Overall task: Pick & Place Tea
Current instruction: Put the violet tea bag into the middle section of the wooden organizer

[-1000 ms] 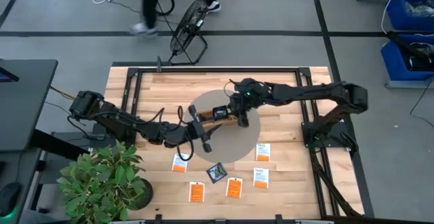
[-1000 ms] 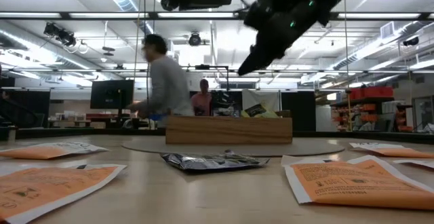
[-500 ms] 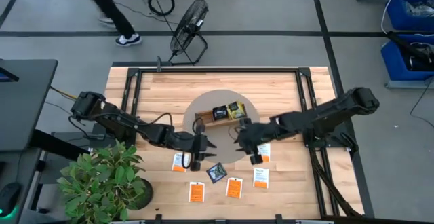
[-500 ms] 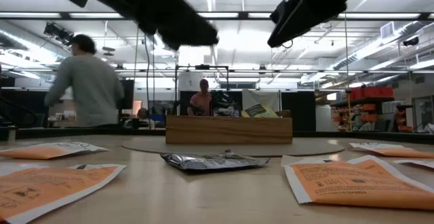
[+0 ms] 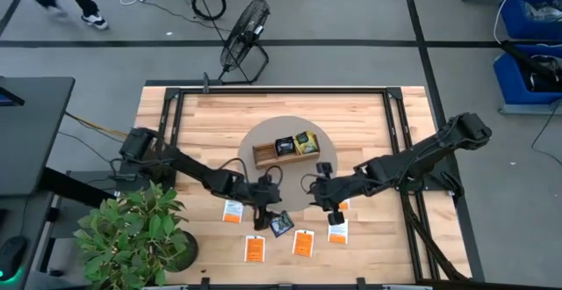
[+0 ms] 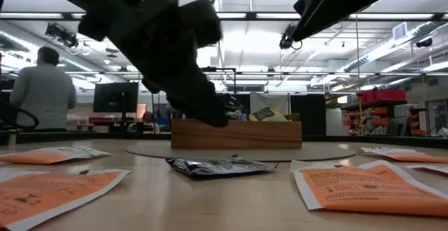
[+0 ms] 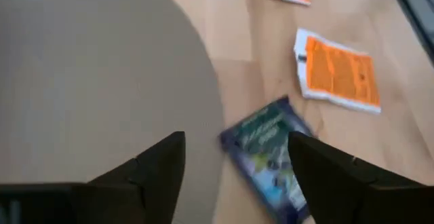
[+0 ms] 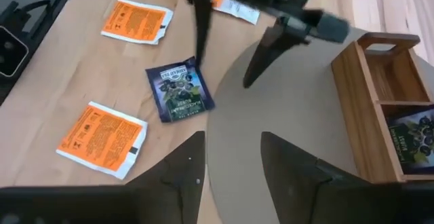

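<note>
The wooden tray sits near the middle of the round grey mat and already holds two tea packets: a dark one and a yellow-green one beside it, toward 3 o'clock. That much of the job looks done.

The rest of the tea lies loose on the table at the mat's 6 o'clock side. A dark blue packet rests just off the mat's edge. Two orange packets lie beyond it toward 6 o'clock. A white-and-orange packet lies at about 7 o'clock, and another at about 5 o'clock, with one more half hidden under the right arm.

The left gripper hangs just above the dark blue packet, fingers spread wide and empty, which suggests this is the next pick. The right gripper hovers over the mat's 5 o'clock edge, its fingers also apart and holding nothing.

By this count, about six packets are left to move.
</note>
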